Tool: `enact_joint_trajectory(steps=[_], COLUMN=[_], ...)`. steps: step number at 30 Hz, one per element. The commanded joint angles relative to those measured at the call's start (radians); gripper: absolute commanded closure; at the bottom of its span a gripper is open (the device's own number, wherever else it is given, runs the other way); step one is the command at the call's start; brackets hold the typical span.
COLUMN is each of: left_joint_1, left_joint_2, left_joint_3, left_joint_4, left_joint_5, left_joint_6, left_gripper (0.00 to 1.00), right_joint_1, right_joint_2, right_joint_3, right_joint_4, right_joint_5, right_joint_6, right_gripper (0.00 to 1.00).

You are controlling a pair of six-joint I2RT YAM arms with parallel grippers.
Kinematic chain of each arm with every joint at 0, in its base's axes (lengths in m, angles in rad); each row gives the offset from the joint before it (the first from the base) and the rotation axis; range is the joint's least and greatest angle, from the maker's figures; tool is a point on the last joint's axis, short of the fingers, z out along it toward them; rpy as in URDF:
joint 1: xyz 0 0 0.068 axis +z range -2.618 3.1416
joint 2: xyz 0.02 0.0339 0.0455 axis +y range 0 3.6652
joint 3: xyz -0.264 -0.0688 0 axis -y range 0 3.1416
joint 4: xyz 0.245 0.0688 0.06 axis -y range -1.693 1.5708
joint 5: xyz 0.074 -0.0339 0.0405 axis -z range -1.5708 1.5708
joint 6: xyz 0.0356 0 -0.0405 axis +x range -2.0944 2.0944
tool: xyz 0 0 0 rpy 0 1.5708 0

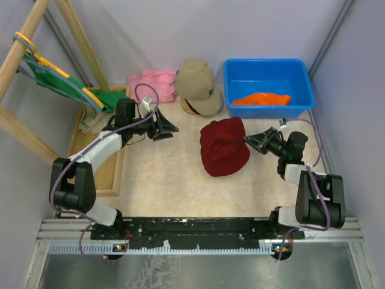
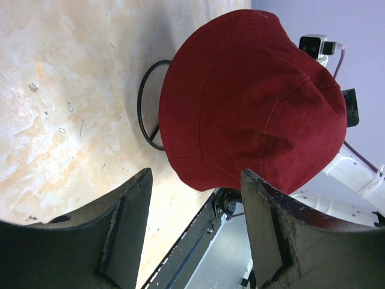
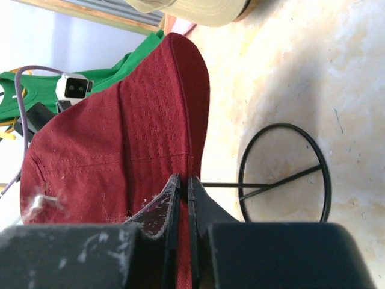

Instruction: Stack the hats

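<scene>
Fingers [image 3: 207, 208] on the right gripper [image 3: 182, 180] clamp the three-o'clock brim of the dark red fabric hat [image 1: 224, 147], probably limp when lifted; left fingers [image 2: 129, 223] gape empty.

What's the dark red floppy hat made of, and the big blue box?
The dark red hat looks like soft matte woven cloth, maybe cotton: stitched seams and fine ribbed weave show. The blue rectangular bin looks like smooth, slightly shiny plastic: even colour, rigid rim.
</scene>
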Motion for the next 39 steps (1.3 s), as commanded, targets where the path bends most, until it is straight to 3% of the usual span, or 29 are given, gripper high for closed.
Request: enact_joint_trajectory(steps=[1, 19, 24, 27, 29, 33, 36, 39], left_joint_1=[-0.004, -0.01, -0.01, -0.01, -0.01, -0.01, -0.01, -0.01], left_joint_2=[-0.04, -0.058, -0.064, -0.066, -0.063, -0.058, -0.056, -0.043], left_joint_3=[-0.001, -0.01, -0.014, -0.019, -0.023, -0.018, -0.011, -0.005], left_joint_4=[-0.004, -0.024, -0.027, -0.028, -0.025, -0.03, -0.042, -0.038], left_joint_5=[-0.011, -0.027, -0.033, -0.037, -0.039, -0.042, -0.053, -0.045], left_joint_6=[-0.001, 0.0, 0.003, 0.003, 0.003, 0.009, 0.021, 0.018], left_gripper=[0.34, 0.34, 0.34, 0.34, 0.34, 0.34, 0.34, 0.34], right_joint_1=[-0.034, -0.062, -0.062, -0.063, -0.064, -0.064, -0.056, -0.04], right_joint_2=[0.006, 0.05, -0.056, -0.192, -0.235, -0.241, -0.205, -0.132], right_joint_3=[-0.033, -0.08, -0.051, 0.028, 0.095, 0.163, 0.29, 0.465], right_joint_4=[0.071, -0.045, -0.114, -0.368, -0.493, -0.481, -0.527, -0.631], right_joint_5=[-0.012, 0.036, 0.057, 0.171, 0.22, 0.269, 0.31, 0.379], right_joint_6=[-0.007, -0.166, -0.173, -0.294, -0.349, -0.286, -0.296, -0.37], right_gripper=[0.97, 0.99, 0.67, 0.53, 0.5, 0.48, 0.47, 0.39])
